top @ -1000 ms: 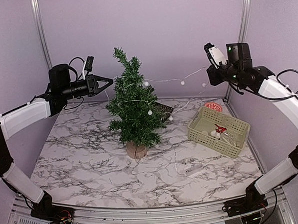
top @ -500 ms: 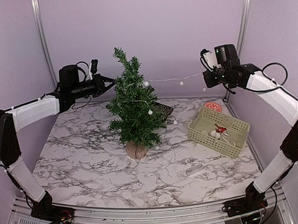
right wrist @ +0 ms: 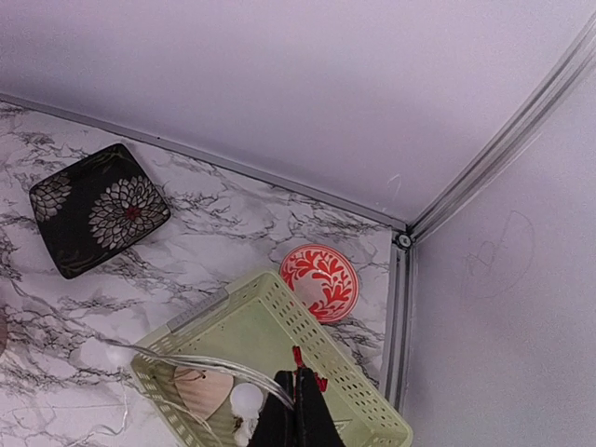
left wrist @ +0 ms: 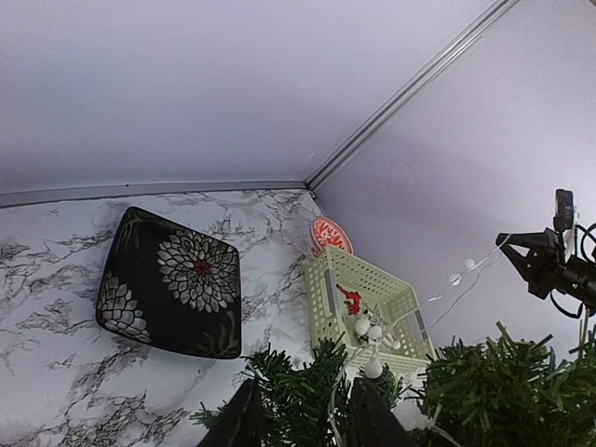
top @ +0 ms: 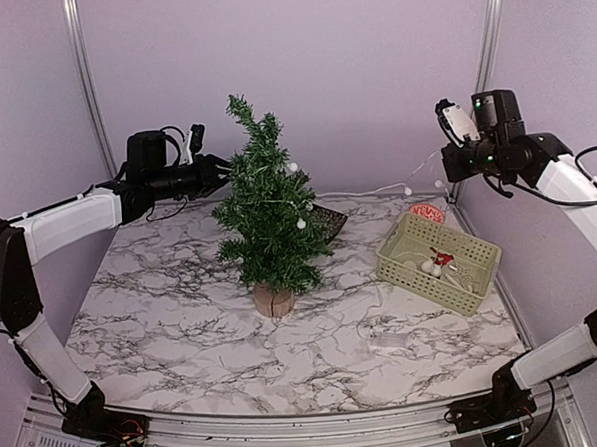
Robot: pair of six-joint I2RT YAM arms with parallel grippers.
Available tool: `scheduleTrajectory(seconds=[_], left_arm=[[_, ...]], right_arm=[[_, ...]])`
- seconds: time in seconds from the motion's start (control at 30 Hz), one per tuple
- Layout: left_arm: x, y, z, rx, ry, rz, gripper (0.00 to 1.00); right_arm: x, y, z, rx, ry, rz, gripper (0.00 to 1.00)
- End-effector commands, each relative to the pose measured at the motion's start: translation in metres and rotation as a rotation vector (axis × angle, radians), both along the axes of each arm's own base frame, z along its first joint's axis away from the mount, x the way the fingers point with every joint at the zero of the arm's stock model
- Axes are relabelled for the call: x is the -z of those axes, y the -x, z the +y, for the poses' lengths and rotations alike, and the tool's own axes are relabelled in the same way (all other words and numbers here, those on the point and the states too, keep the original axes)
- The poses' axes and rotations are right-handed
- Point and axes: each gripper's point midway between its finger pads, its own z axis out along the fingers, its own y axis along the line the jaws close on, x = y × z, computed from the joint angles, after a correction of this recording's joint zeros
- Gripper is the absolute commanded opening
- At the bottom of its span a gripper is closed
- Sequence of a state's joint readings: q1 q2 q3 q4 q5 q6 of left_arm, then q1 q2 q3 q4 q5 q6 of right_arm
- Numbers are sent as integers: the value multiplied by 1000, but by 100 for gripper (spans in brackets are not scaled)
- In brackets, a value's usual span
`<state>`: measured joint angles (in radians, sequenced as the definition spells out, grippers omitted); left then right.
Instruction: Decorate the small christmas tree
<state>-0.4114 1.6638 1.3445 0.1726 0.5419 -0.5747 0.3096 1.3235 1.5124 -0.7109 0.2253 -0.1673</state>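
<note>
You are dressing the small christmas tree [top: 268, 220]
Top view: it stands mid-way on the table [top: 164, 341]; the light string [top: 407, 190] runs from it to your right pincer [top: 450, 167]. Left wrist: your left pincer [left wrist: 305, 414] is apart around upper twigs. Right wrist: the right pincer is clamped on the string. Next, I judge, carry it around the tree, keeping slack.

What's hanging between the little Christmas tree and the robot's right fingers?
A thin string of lights with small white bulbs sags from the tree to the right fingers, which pinch it. The top view shows it.
</note>
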Motion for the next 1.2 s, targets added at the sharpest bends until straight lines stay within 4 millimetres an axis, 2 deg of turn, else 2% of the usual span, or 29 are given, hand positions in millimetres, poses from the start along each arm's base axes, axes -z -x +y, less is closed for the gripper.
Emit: scheduleTrajectory(seconds=[0.0,0.07,0.27,0.43,0.53,0.63,0.73,0.87,0.97,1.03,1.17], left_arm=[[-3,-1,11,-40,-59,-14,33],[-4,1,19,-68,-64,-22,35],[-21,11,56,-196,-44,-83,45],[-29,27,72,-234,-118,-126,48],[-36,40,82,-260,-123,-152,49],[-42,51,86,-264,-113,-166,49],[-46,59,89,-263,-107,-180,50],[-50,68,92,-266,-104,-200,50],[-53,73,91,-252,-105,-213,50],[-58,79,90,-238,-104,-230,50],[-70,93,91,-223,-112,-291,50]], right_arm=[[9,21,10,-82,-44,55,0],[1,32,21,-153,-74,41,0],[-50,62,41,-308,-151,-75,0],[-84,90,72,-475,-208,-131,0],[-107,97,74,-477,-203,-186,0],[-143,103,72,-479,-215,-272,0],[-165,104,70,-477,-212,-330,0],[-180,91,62,-411,-200,-408,0],[-180,81,78,-461,-219,-390,0],[-181,88,90,-526,-239,-383,0],[-183,126,111,-720,-300,-368,0]])
